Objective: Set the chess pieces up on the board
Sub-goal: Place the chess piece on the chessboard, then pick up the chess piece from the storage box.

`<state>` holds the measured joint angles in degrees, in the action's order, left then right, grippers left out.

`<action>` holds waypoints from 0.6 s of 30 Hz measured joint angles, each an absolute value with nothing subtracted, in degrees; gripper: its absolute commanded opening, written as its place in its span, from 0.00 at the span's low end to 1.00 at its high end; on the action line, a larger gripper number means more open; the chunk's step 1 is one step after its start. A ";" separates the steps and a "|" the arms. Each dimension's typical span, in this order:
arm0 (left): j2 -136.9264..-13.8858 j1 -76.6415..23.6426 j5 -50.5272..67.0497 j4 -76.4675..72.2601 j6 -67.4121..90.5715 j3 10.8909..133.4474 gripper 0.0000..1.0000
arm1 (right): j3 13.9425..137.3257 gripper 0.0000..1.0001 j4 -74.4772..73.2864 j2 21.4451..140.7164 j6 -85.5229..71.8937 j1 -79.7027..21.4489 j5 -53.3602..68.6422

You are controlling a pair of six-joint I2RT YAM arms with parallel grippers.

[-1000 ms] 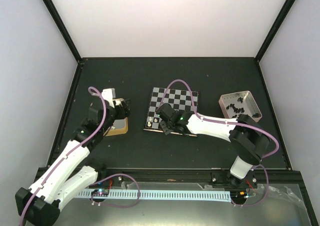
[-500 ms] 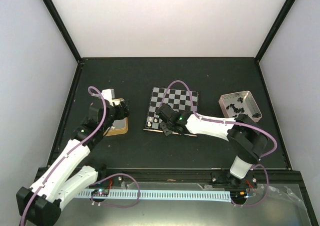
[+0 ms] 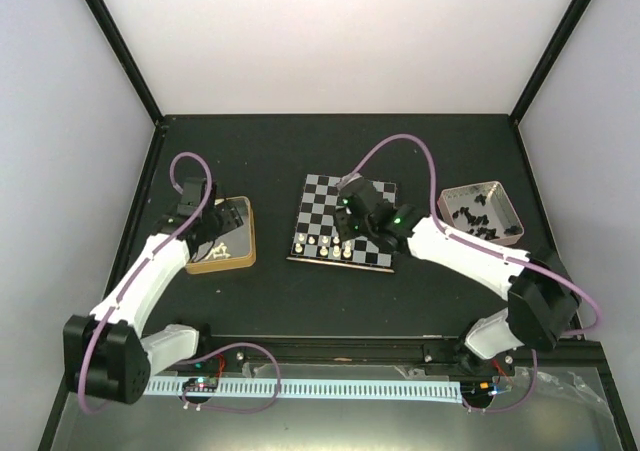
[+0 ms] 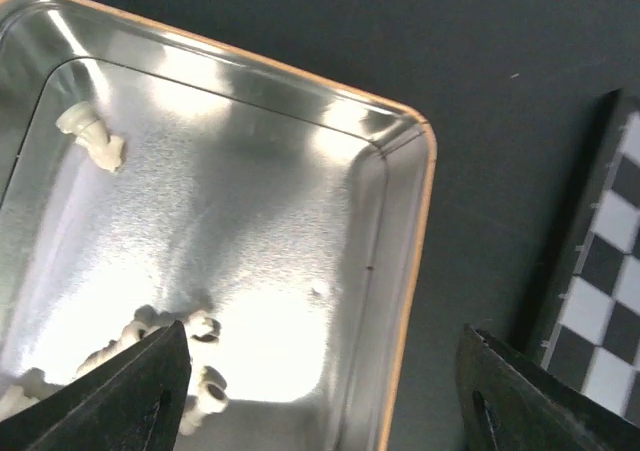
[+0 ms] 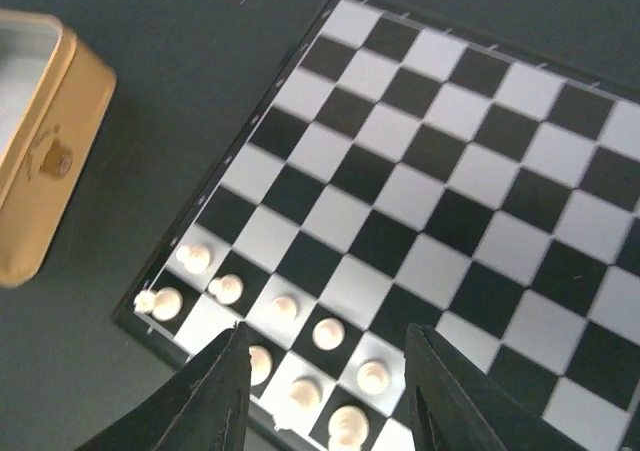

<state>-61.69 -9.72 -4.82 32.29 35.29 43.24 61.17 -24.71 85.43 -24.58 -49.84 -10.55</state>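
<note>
my right gripper (image 5: 325, 391) hangs part open and empty well above the standing cream pieces (image 5: 285, 306) in the near-left corner of the board (image 5: 430, 181). a careless drop there could topple them. my left gripper (image 4: 330, 401), wide and holding nothing, is over the gold-rimmed tin (image 4: 410, 271), where loose cream pieces (image 4: 200, 371) huddle beside one finger, so i might pinch several at once. my right arm reaches across from the right. my left arm bends over the tin, wrist down.
</note>
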 measured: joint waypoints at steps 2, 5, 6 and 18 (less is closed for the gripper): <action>-65.12 -8.71 -4.73 33.65 35.57 44.88 0.59 | 61.21 0.43 -24.12 84.07 -25.30 -47.75 -10.26; -70.94 -7.38 -4.97 36.21 35.90 47.44 0.53 | 61.19 0.41 -23.46 83.61 -26.30 -44.36 -9.43; -73.17 -6.83 -5.34 37.39 35.86 48.42 0.52 | 61.10 0.41 -23.31 83.64 -26.50 -43.48 -9.04; -91.35 1.28 -11.88 39.77 37.12 56.64 0.54 | 60.58 0.39 -21.98 85.38 -26.68 -39.29 -6.26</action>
<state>-91.35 1.28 -11.88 39.77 37.12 56.64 60.58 -21.98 85.38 -26.68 -39.29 -6.26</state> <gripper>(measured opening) 0.534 0.392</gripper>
